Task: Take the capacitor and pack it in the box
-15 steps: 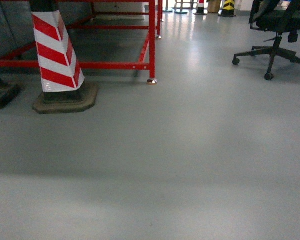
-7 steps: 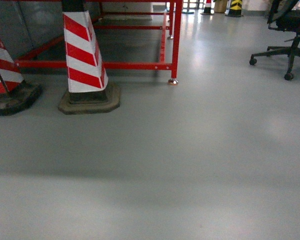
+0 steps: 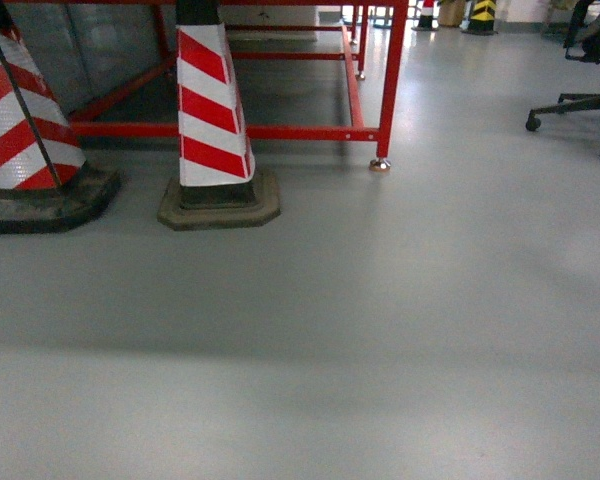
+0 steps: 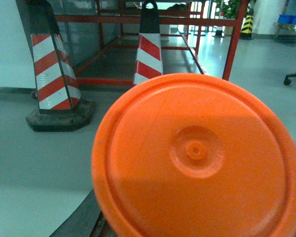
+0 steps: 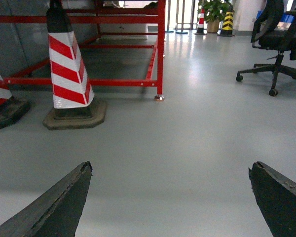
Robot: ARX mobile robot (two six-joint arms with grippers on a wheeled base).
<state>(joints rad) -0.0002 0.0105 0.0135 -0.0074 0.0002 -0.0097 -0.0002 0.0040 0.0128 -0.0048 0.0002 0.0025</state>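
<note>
Grey floor (image 5: 177, 148); right hand (image 5: 170, 197) spread, holding nothing.

Two dark, rough-surfaced, wedge-shaped fingers (image 5: 64, 207) on the right gripper (image 5: 170, 202), tapering to blunt tips.

Glossy grey floor (image 3: 380, 300), orange plastic disc (image 4: 197, 158)
</note>
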